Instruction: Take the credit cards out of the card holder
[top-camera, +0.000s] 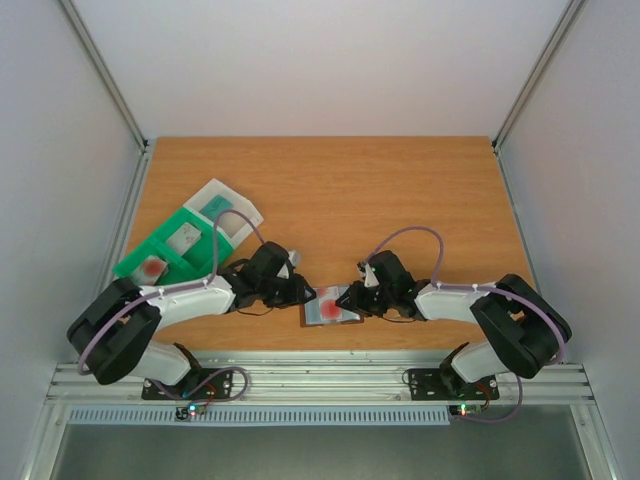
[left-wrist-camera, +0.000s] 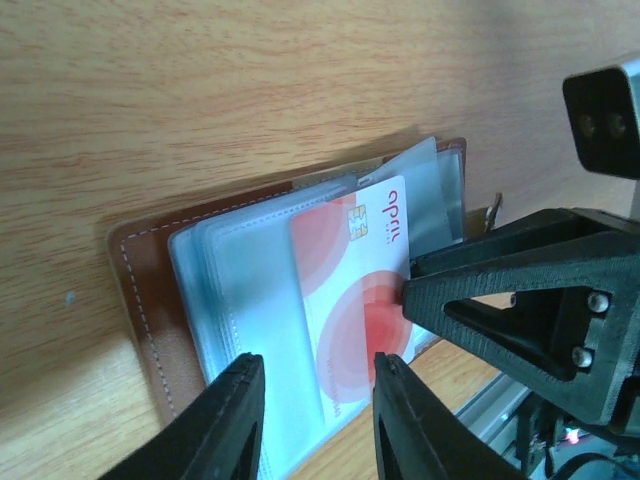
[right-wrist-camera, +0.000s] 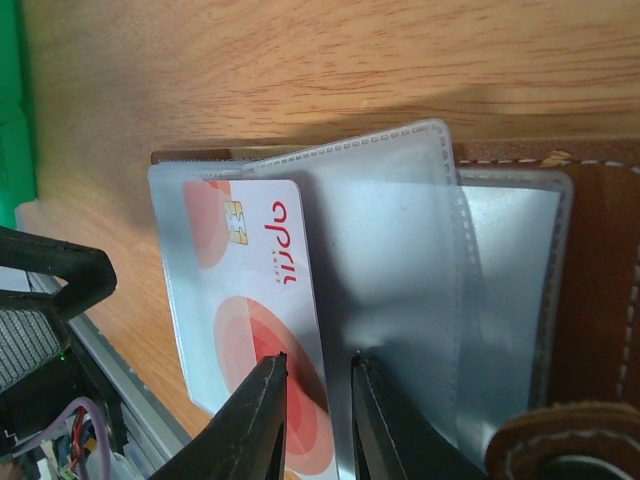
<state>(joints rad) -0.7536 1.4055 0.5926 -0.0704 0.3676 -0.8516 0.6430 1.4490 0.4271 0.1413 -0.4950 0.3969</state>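
The card holder (top-camera: 342, 318) lies open near the table's front edge, brown leather (left-wrist-camera: 140, 290) (right-wrist-camera: 600, 300) with clear sleeves. A pale credit card (top-camera: 328, 297) with red rings sticks partly out of a sleeve (left-wrist-camera: 350, 250) (right-wrist-camera: 255, 270). My left gripper (top-camera: 305, 296) hovers open over the sleeves and the card's lower end (left-wrist-camera: 315, 420), holding nothing. My right gripper (top-camera: 357, 297) points down at the page with a narrow gap (right-wrist-camera: 315, 400). One tip rests on the card's red ring, the other dents the sleeve. In the left wrist view its fingers (left-wrist-camera: 480, 290) touch the card's right edge.
A green compartmented tray (top-camera: 170, 245) stands at the left, with a red card (top-camera: 152, 268) in one compartment. A clear plastic box (top-camera: 228, 208) sits behind it. The metal rail (top-camera: 320, 375) runs just in front of the wallet. The tray's green edge (right-wrist-camera: 10, 100) shows in the right wrist view.
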